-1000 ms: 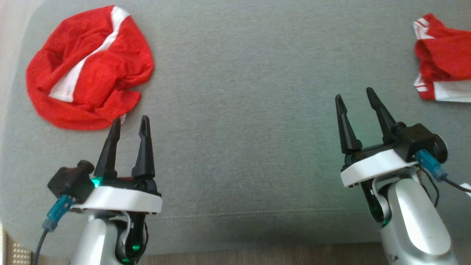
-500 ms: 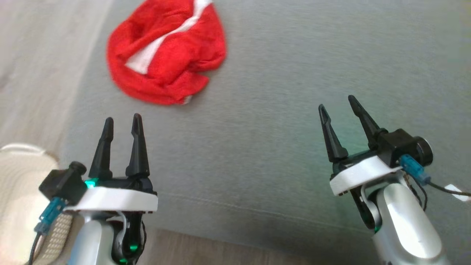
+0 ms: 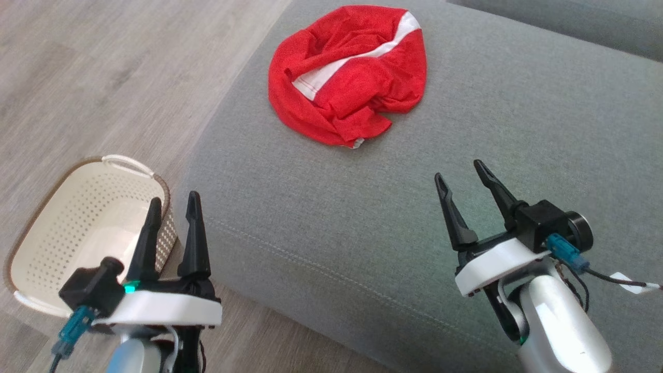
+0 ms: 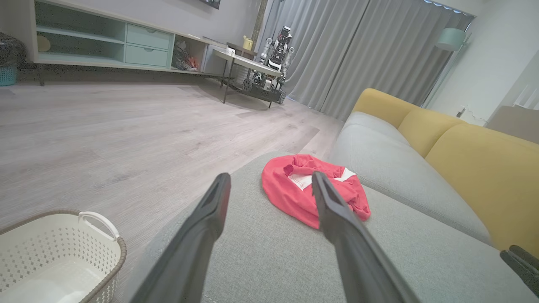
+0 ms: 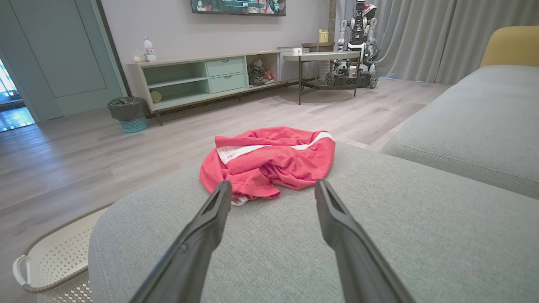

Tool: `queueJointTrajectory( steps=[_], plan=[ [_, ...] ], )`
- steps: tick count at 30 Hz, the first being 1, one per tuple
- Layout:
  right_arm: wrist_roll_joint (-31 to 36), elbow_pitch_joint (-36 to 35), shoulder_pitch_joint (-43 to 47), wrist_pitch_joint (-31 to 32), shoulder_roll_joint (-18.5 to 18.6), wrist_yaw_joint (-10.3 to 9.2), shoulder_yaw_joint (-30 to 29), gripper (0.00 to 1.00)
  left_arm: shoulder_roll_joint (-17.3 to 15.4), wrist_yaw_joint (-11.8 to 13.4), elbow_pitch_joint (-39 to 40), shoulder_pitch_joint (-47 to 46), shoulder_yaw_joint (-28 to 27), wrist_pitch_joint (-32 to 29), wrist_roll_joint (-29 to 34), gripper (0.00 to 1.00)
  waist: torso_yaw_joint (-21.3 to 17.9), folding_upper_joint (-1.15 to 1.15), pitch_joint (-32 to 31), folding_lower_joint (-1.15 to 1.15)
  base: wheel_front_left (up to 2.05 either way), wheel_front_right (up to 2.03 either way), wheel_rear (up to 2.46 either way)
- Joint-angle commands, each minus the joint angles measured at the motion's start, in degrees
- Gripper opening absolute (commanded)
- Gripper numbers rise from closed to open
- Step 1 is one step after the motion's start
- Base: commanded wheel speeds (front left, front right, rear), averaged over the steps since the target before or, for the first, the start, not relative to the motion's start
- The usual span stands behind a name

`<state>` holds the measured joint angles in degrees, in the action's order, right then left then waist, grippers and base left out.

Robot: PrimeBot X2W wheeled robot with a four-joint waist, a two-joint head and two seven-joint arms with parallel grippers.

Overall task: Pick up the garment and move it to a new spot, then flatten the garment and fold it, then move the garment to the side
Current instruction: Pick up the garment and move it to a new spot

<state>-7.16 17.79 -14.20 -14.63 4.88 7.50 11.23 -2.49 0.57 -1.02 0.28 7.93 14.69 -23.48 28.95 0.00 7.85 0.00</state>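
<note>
Camera swung left toward garment (image 3: 357, 83) (right wrist view adds television (image 5: 238, 6)).

Grey sofa seat (image 3: 336, 217), stitched seam along front edge. White perforated laundry basket (image 3: 57, 228), brown rim, on wood-look floor (image 3: 119, 77) just beside seat's corner. Yellow backrest cushions (image 4: 476, 168) behind grey seats. Far wall: low media cabinet (image 5: 202, 80), pale green drawers, bottle (image 5: 148, 49) on top; waste bin (image 5: 128, 113) with black liner beside it; wall TV (image 5: 238, 6) above. Side table (image 5: 320, 57) and second wheeled robot (image 5: 360, 25) near grey curtains (image 4: 370, 50). Floor lamp (image 4: 447, 38), teal shade.
</note>
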Motion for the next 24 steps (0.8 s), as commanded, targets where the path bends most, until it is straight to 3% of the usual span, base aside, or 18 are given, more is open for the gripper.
queueJointTrajectory(
  steps=[1,16,24],
  plan=[
    [-0.60,-1.41,-0.41,-0.37,-0.75,-0.01,1.44,1.00,-0.39,0.21,2.66,-0.86,-2.25,0.31,0.61,1.00,0.72,0.00,-0.67,0.00,0.00,0.00,0.00],
    [-0.85,-1.51,-0.15,-0.37,-1.43,-0.01,1.26,1.00,-0.39,0.11,2.69,-1.79,-4.12,0.31,0.90,1.00,-2.00,0.00,-0.94,0.00,0.00,0.00,0.00],
    [2.90,-2.91,-2.78,-0.37,-1.51,-0.01,-0.72,1.00,-0.39,-4.76,-2.78,-8.76,-6.34,0.31,-1.67,1.00,-7.60,0.00,5.58,0.00,0.00,0.00,0.00]
  ],
)
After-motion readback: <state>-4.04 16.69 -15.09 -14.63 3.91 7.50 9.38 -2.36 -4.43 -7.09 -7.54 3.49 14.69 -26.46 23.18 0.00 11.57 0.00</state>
